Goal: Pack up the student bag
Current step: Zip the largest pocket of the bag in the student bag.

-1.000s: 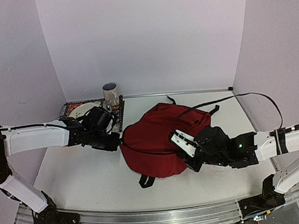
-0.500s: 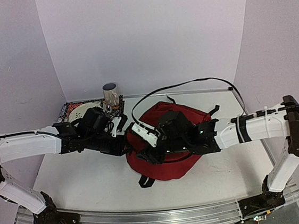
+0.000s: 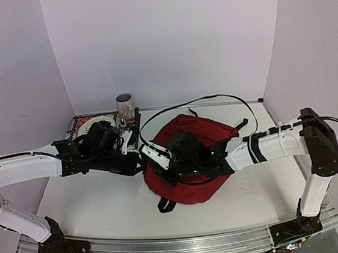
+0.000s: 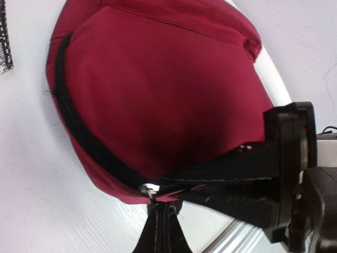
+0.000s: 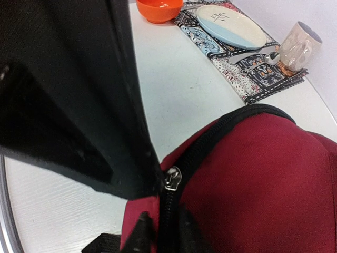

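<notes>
Top external view: the student bag point(image 3: 209, 131) lies flat at mid-desk. The right arm hides much of its middle, so its outline reads only in part. Both hands meet at its left rim. The left hand point(image 3: 137, 160) is closed together there, but what it nips, if anything, I cannot make out.

In the right wrist view the right hand point(image 5: 162, 234) has its fingers close on either side of the black zip point(image 5: 210, 135), just below the metal slider point(image 5: 171, 178). Their tips are blurred, so I cannot tell whether they pinch it. A black mass blocks that view's upper left.

A black strap point(image 3: 165, 204) pokes out at the bag's near edge. The long axis seems to run from near left to far right, though the arm makes this hard to judge.

Open desk point(image 3: 92, 201) lies near and to the right. The far left corner holds a patterned mat point(image 3: 75, 121) with a plate point(image 3: 89, 126) and a mug point(image 3: 125, 107) — an orange bowl point(image 5: 158, 9) shows only from the wrist.
</notes>
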Controlling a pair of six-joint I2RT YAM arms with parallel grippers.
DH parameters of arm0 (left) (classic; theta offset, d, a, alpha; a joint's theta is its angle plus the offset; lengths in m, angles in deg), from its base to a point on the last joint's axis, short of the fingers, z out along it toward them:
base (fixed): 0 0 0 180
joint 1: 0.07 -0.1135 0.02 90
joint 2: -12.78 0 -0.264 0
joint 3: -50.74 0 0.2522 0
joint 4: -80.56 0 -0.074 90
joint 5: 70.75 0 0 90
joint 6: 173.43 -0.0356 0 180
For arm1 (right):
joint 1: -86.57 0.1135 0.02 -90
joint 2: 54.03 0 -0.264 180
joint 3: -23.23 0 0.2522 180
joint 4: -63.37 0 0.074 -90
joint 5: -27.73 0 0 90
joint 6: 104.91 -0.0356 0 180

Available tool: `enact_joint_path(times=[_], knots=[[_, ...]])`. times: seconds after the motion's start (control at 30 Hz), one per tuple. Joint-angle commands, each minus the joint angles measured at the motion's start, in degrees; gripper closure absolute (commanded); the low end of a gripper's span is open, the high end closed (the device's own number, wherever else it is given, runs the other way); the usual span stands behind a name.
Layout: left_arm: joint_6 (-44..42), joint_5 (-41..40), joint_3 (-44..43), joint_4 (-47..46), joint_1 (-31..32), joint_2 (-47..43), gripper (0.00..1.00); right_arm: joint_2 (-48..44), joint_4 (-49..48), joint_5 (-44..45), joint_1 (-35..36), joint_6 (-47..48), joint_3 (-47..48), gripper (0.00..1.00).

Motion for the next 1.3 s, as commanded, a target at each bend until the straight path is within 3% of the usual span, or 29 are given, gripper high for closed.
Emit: enact_joint_path(times=[0.0,0.27,0.5,0.6,0.73,0.83,0.9,0.97,1.13,1.27], knots=[[-2.0,-5.4,-2.5,0.6,-0.1,-1.5,1.0,-5.4,4.0,4.5,0.2,0.6,-4.2,1.0],[-3.2,-19.9,-4.5,3.8,-3.1,4.3,1.0,-20.5,7.9,3.4,0.2,-0.4,-14.5,1.0],[-1.2,-27.0,-7.7,2.4,-5.7,14.7,1.0,-36.3,9.2,9.8,0.1,-3.5,-25.6,1.0],[-2.4,-25.1,-9.2,-0.8,-5.7,18.2,1.0,-40.8,9.4,11.2,0.1,-5.2,-28.5,1.0],[-3.3,-13.4,-9.9,-6.3,-5.3,19.2,1.0,-41.7,9.4,9.1,0.1,-6.2,-28.7,1.0],[-2.7,-5.9,-8.0,-10.4,-4.2,17.1,1.0,-39.8,8.8,6.3,0.2,-7.9,-26.5,0.83],[-2.0,-2.2,-6.9,-11.9,-3.3,15.8,1.0,-36.9,8.4,3.8,0.1,-8.3,-23.6,0.64],[-1.0,-0.4,-5.5,-12.9,-2.6,14.5,1.0,-33.8,8.1,2.0,0.2,-8.6,-20.6,0.55],[0.8,1.0,-3.0,-14.7,-0.8,11.4,1.0,-24.4,7.0,1.4,0.2,-10.0,-13.3,0.42],[1.4,1.4,-2.8,-15.0,1.2,9.4,1.0,-17.7,6.9,1.0,0.1,-11.6,-8.6,0.4]])
